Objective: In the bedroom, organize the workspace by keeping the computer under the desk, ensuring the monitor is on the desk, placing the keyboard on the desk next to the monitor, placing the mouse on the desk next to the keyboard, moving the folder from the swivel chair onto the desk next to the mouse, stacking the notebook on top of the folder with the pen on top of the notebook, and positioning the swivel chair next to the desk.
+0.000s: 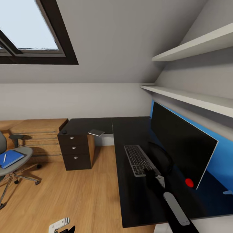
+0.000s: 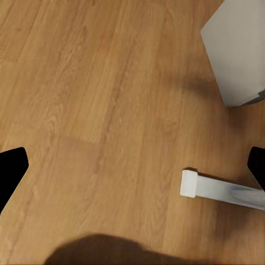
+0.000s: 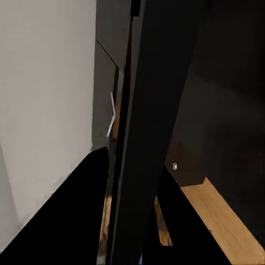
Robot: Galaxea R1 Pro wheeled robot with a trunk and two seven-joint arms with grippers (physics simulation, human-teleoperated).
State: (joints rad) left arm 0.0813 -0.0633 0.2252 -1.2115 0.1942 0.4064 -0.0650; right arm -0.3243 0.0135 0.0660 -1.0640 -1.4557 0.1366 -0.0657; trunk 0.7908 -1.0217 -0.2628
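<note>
Head view: the keyboard (image 1: 139, 160) is seen between the right gripper's fingers above the worktop (image 1: 132, 200), its grip unclear; the left gripper (image 2: 132, 165) is spread open over the floor (image 2: 99, 99).

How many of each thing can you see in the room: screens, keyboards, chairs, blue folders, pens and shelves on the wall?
monitor: 1
keyboard: 1
swivel chair: 1
blue folder: 1
pen: 1
wall shelves: 2
Total: 7
</note>
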